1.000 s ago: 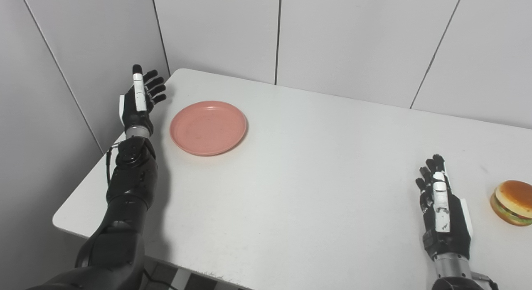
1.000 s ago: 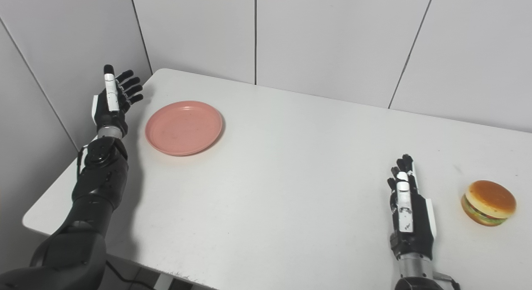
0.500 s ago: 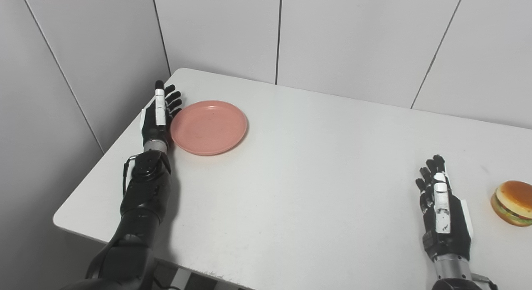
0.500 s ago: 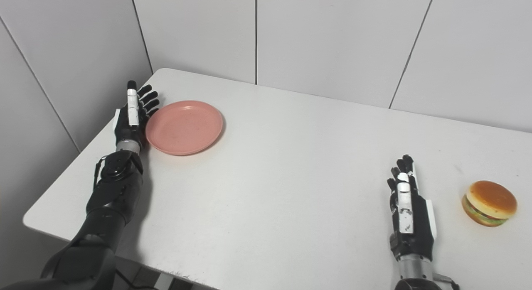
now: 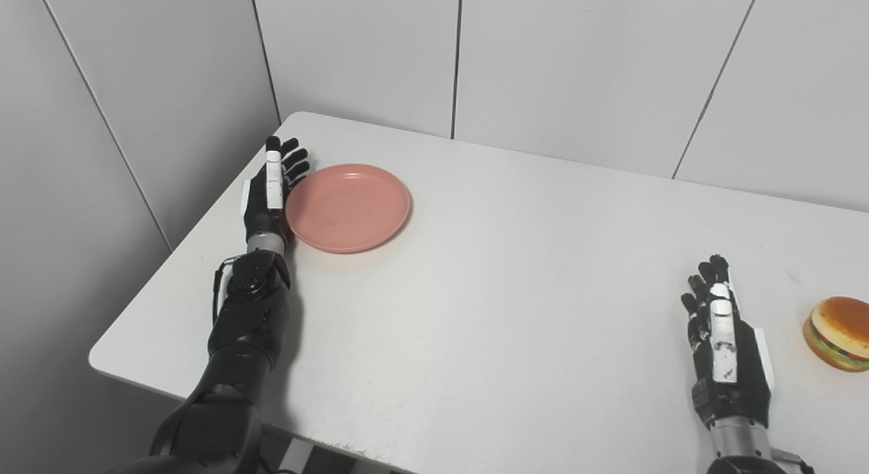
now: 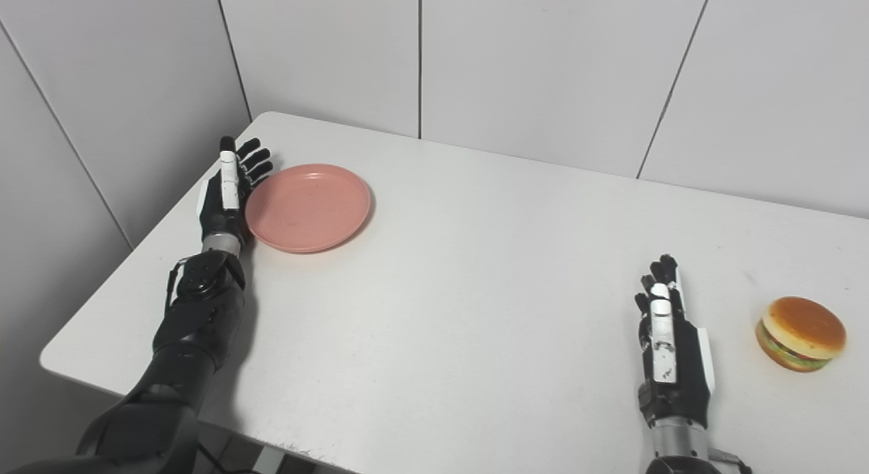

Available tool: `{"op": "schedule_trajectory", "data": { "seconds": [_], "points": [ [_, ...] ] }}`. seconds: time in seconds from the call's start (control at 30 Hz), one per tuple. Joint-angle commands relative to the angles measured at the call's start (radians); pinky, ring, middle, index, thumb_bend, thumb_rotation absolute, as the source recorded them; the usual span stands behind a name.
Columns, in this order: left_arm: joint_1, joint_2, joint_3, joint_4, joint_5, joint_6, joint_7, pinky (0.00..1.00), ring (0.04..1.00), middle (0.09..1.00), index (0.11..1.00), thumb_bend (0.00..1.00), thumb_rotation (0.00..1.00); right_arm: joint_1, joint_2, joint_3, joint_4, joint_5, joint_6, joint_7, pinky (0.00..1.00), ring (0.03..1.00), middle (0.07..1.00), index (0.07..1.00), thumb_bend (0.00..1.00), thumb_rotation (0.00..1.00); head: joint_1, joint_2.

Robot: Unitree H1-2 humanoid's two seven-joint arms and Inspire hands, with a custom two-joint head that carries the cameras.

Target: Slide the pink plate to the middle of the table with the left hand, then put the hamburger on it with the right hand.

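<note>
The pink plate [image 5: 348, 206] lies flat near the far left corner of the white table [image 5: 502, 290]. My left hand [image 5: 271, 189] is open, fingers straight and apart, set edge-on against the plate's left rim. The hamburger [image 5: 836, 333], with a tan bun and green lettuce, sits near the table's right edge. My right hand [image 5: 723, 348] is open and empty on the table, a short way left of the hamburger and apart from it. The plate also shows in the right eye view [image 6: 309, 206], as does the hamburger [image 6: 801, 333].
Grey wall panels [image 5: 570, 66] close off the table's far side and left side. The table's left edge runs just beside my left forearm [image 5: 248, 311]. Bare white tabletop lies between the plate and my right hand.
My left hand came down and rightward from beyond the table's left edge to the plate's left rim. The plate has shifted slightly to the right. The right hand and the hamburger have not moved.
</note>
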Motion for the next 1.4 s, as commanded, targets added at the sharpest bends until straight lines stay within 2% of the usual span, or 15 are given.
{"op": "schedule_trajectory", "data": {
  "seconds": [0.0, 0.13, 0.3, 0.37, 0.43, 0.53, 0.73, 0.93, 1.03, 1.2, 1.37],
  "points": [
    [-0.031, -0.007, -0.004, 0.006, -0.006, 0.003, 0.005, 0.82, 0.82, 0.807, 0.777, 0.96, 1.0, -0.003, 0.003, -0.002, -0.014, 0.009, -0.005, 0.007, 1.0, 1.0, 1.0, 1.0, 0.61, 0.93, 0.0, 0.002],
    [-0.026, -0.014, -0.011, -0.001, -0.004, 0.009, -0.006, 0.83, 0.832, 0.818, 0.79, 0.93, 1.0, -0.006, 0.004, -0.002, -0.011, 0.016, -0.002, 0.009, 1.0, 1.0, 1.0, 1.0, 0.59, 0.91, -0.003, 0.001],
    [-0.021, -0.035, -0.017, -0.023, -0.024, 0.015, -0.038, 0.83, 0.844, 0.829, 0.8, 0.94, 1.0, -0.003, -0.001, 0.006, -0.02, -0.005, -0.002, 0.003, 1.0, 1.0, 1.0, 1.0, 0.58, 0.94, -0.014, -0.001],
    [-0.02, -0.048, -0.025, -0.042, -0.02, 0.022, -0.034, 0.81, 0.837, 0.821, 0.792, 0.93, 1.0, -0.006, 0.005, 0.004, -0.012, 0.004, -0.012, 0.006, 1.0, 1.0, 1.0, 1.0, 0.58, 0.92, -0.023, -0.001],
    [-0.023, -0.057, -0.038, -0.041, -0.011, 0.016, -0.031, 0.8, 0.827, 0.809, 0.785, 0.93, 1.0, -0.009, 0.006, 0.007, -0.005, -0.005, -0.019, 0.003, 1.0, 1.0, 1.0, 1.0, 0.56, 0.94, -0.032, -0.002],
    [-0.025, -0.075, -0.063, -0.043, 0.004, 0.004, -0.029, 0.82, 0.825, 0.806, 0.787, 0.95, 1.0, -0.009, 0.006, 0.008, -0.004, -0.009, -0.012, 0.003, 1.0, 1.0, 1.0, 1.0, 0.57, 0.94, -0.044, -0.002],
    [-0.022, -0.111, -0.092, -0.079, 0.023, 0.024, -0.024, 0.79, 0.81, 0.797, 0.782, 0.9, 1.0, -0.008, 0.004, 0.019, -0.025, -0.036, 0.012, -0.007, 1.0, 1.0, 1.0, 1.0, 0.53, 0.97, -0.074, 0.0],
    [-0.015, -0.143, -0.126, -0.081, 0.022, 0.022, -0.058, 0.84, 0.827, 0.81, 0.791, 0.92, 1.0, -0.005, 0.021, 0.021, -0.015, -0.069, -0.022, -0.032, 0.99, 0.977, 0.995, 0.998, 0.52, 0.97, -0.125, 0.001],
    [-0.012, -0.159, -0.13, -0.084, 0.024, 0.021, -0.055, 0.79, 0.818, 0.802, 0.778, 0.93, 1.0, -0.006, 0.022, 0.023, -0.01, -0.08, -0.03, -0.031, 0.99, 0.977, 0.994, 0.996, 0.54, 0.97, -0.136, 0.003],
    [-0.006, -0.186, -0.145, -0.108, 0.031, 0.044, -0.059, 0.78, 0.811, 0.793, 0.766, 0.93, 1.0, -0.009, 0.037, 0.028, -0.012, -0.085, -0.011, -0.037, 0.99, 0.979, 0.992, 0.993, 0.54, 0.97, -0.208, 0.012],
    [0.018, -0.207, -0.174, -0.184, 0.052, 0.103, -0.043, 0.78, 0.802, 0.786, 0.765, 0.91, 1.0, -0.015, 0.052, 0.034, 0.001, -0.091, -0.013, -0.047, 0.99, 0.983, 0.996, 0.995, 0.53, 0.96, -0.283, 0.024]
  ]
}}
